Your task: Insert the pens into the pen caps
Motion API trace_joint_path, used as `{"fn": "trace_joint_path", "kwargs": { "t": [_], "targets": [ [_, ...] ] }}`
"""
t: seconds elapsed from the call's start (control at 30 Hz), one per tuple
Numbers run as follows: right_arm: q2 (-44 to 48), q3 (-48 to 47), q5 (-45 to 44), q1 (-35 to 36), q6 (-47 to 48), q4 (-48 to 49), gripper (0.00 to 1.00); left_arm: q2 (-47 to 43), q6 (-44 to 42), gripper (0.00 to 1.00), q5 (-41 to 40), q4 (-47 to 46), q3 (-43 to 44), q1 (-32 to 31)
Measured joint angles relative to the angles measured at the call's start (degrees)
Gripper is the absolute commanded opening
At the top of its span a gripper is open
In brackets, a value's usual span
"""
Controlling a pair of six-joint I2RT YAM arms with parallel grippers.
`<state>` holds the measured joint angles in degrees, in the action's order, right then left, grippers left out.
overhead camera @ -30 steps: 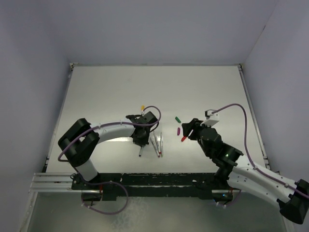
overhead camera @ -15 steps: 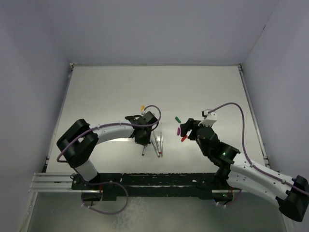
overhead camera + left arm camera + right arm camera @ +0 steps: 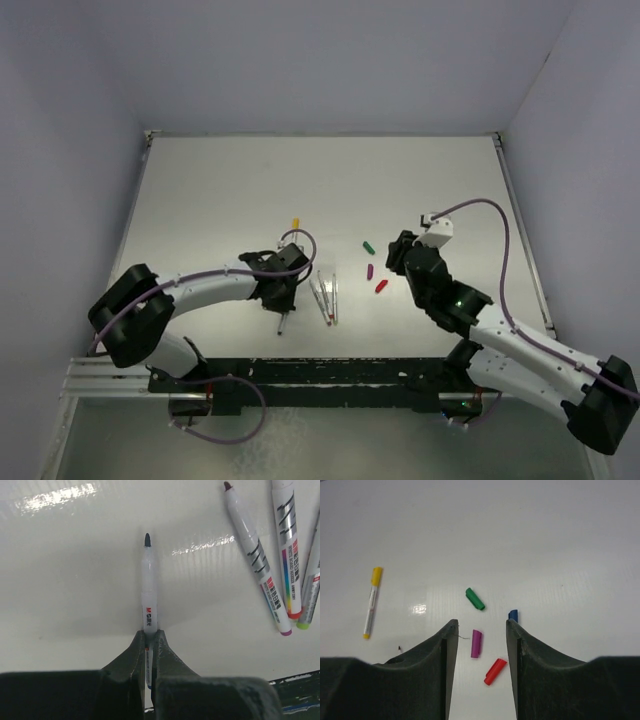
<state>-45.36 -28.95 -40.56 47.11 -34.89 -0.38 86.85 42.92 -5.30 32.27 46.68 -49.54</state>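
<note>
Our left hand [image 3: 148,640] clamps the thin white dark-tipped pen [image 3: 148,587] at its rear. It looks light, stiff and likely slick, so it is best held mid-barrel. Our right hand [image 3: 481,625] gapes empty.

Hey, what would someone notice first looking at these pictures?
The left gripper pinches a dark-tipped pen near the front edge of the table. Just ahead of the open right gripper lie four loose caps: green, blue, purple and red. A yellow-capped pen lies off to their left.
</note>
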Motion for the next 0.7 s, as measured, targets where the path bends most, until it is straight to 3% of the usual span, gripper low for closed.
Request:
{"fn": "trace_joint_path", "kwargs": {
  "t": [0.33,0.7],
  "targets": [
    [-17.3,-7.0,10.8,-17.5,-0.7,-2.2,0.40,-15.1,-0.9,0.00,-1.4,1.2,-1.8,-1.0],
    [-26.1,-8.3,20.2,-21.4,-0.5,-2.8,0.39,-31.0,-6.4,0.00,0.1,-11.2,-10.4,-2.7]
  ]
}}
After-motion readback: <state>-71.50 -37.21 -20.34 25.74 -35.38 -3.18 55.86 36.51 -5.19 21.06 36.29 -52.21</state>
